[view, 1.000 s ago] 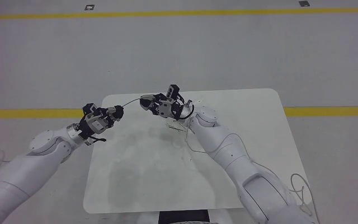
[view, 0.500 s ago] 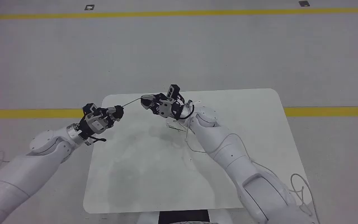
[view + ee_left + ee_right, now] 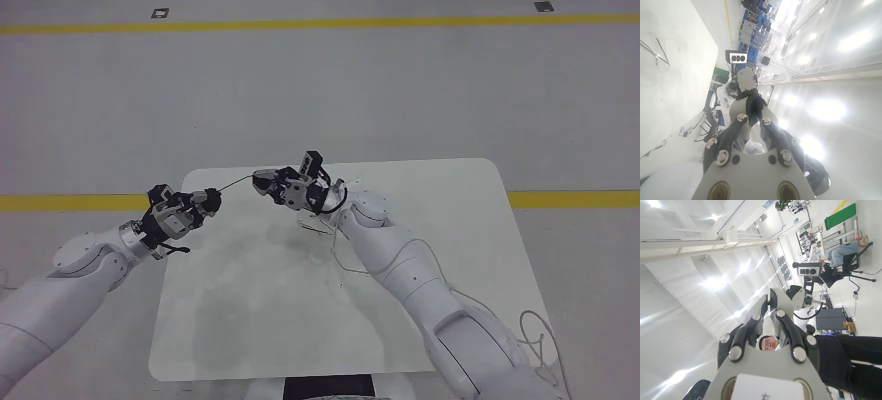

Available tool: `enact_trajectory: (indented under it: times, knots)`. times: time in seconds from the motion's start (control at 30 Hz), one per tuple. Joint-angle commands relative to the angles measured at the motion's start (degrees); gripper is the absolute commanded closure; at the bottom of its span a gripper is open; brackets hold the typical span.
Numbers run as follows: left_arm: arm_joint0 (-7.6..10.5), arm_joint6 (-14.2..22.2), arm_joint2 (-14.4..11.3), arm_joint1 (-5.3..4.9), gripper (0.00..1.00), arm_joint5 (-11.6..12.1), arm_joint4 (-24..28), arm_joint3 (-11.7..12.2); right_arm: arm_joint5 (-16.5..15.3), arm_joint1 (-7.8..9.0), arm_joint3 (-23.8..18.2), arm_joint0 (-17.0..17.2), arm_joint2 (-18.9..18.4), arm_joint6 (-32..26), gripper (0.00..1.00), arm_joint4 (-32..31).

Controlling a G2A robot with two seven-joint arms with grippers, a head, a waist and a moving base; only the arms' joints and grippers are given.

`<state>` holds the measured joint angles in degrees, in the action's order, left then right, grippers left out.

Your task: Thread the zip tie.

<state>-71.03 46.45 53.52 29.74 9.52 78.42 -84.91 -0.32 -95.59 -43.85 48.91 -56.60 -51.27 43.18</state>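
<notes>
Shows, from the top view, a white surface (image 3: 470, 300) with rounded corners. Places the left claw (image 3: 211, 199) at about 10 o'clock of that surface, over its corner, clenched on one end of the thin black zip tie (image 3: 236, 182). Places the right claw (image 3: 262, 180) near 11 o'clock, just beside the far edge, likewise clenched on the other end. Locates the zip tie in the air between the two claws, clear of the surface, running from the left claw toward 2 o'clock as a slightly bowed line. Confirms, in the left wrist view, the left claw (image 3: 753, 108) with its fingers (image 3: 738, 108) pressed together around a dark piece. Confirms, in the right wrist view, the right claw (image 3: 769, 303) with its fingers (image 3: 780, 302) drawn almost together, pinching something thin and dark at the tips. Marks a few loose black ties (image 3: 662, 52) lying flat on the surface, apart from both claws and near the right arm's wrist.
</notes>
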Motion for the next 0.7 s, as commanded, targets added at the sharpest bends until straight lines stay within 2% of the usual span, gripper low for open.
enact_trajectory:
  times: [0.0,0.13,0.33,0.43,0.67]
  knots:
    - [0.00,0.00,0.00,0.00,0.00,0.00,0.00,0.00,-0.40,0.09,-0.14,-0.01,-0.02,0.68,1.00,-0.80]
    - [0.00,0.00,0.00,0.00,0.00,0.00,0.00,0.00,-2.95,0.45,-0.80,-0.10,-0.22,2.36,1.00,-3.75]
    - [0.00,0.00,0.00,0.00,0.00,0.00,0.00,0.00,-11.14,1.80,-2.74,-0.50,-0.12,4.93,1.00,-15.38]
    - [0.00,0.00,0.00,0.00,0.00,0.00,0.00,0.00,-13.76,2.44,-3.91,-0.46,-0.24,5.02,1.00,-19.70]
    - [0.00,0.00,0.00,0.00,0.00,0.00,0.00,0.00,-13.76,2.44,-3.91,-0.46,-0.24,5.02,1.00,-19.70]
